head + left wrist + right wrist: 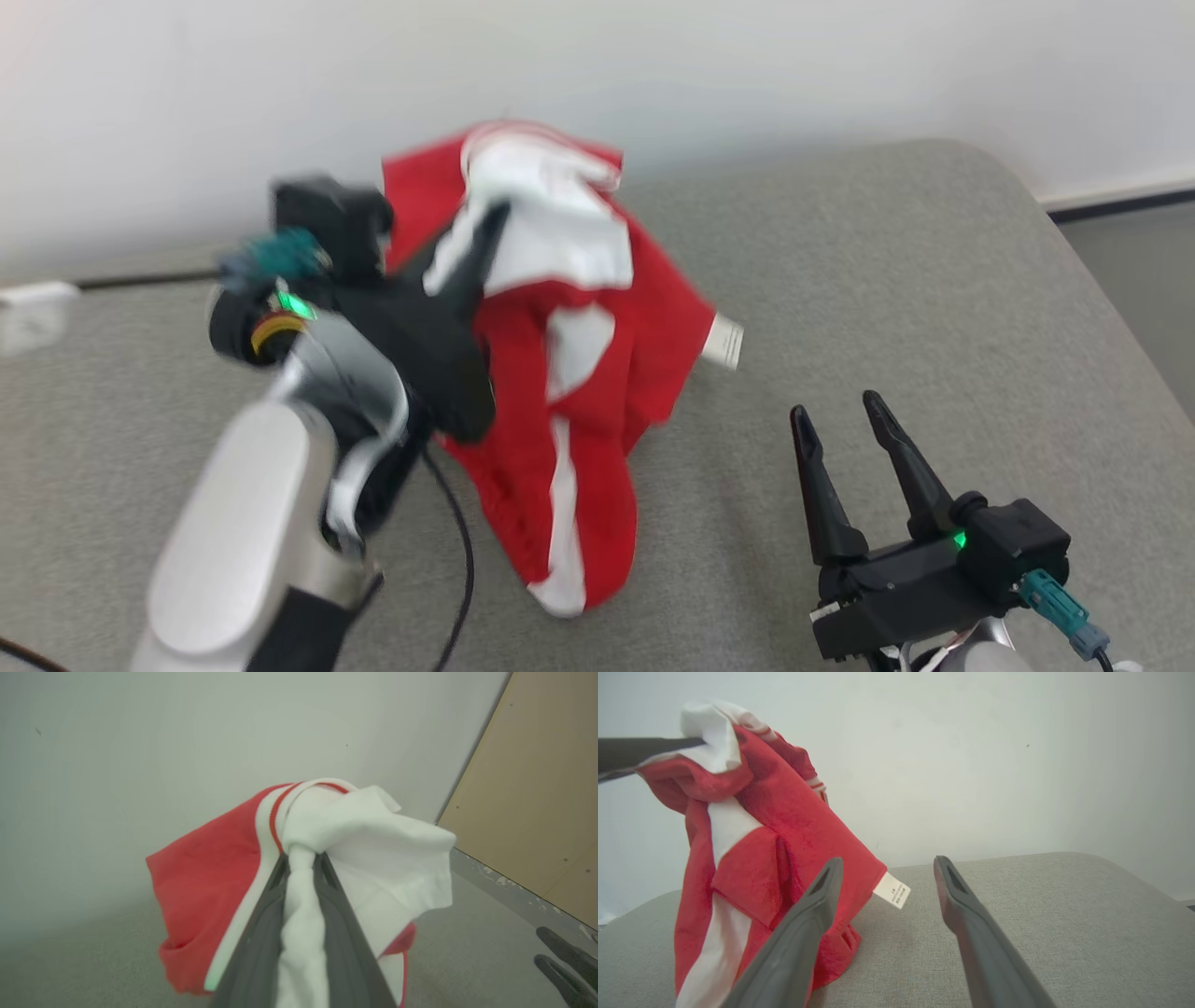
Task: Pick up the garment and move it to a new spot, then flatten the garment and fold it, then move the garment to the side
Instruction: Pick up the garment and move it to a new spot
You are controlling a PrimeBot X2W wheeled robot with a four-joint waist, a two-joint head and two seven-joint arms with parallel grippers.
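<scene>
The garment [579, 373] is red with white panels and stripes and a small white tag. It hangs bunched from my left gripper [485, 224], lifted over the grey padded surface, its lower end trailing near the surface. In the left wrist view my left gripper [301, 858] is shut on a twisted white fold of the garment [210, 886]. My right gripper [840, 411] stands open at the lower right, empty, a little to the right of the cloth. The right wrist view shows the garment [784, 830] hanging left of my open right gripper [887, 863].
The grey padded surface [887, 280] stretches right and forward, with a rounded far-right corner. A white wall [747, 65] rises behind it. A dark cable [462, 541] hangs from my left arm. A tan panel [537, 788] stands at the right in the left wrist view.
</scene>
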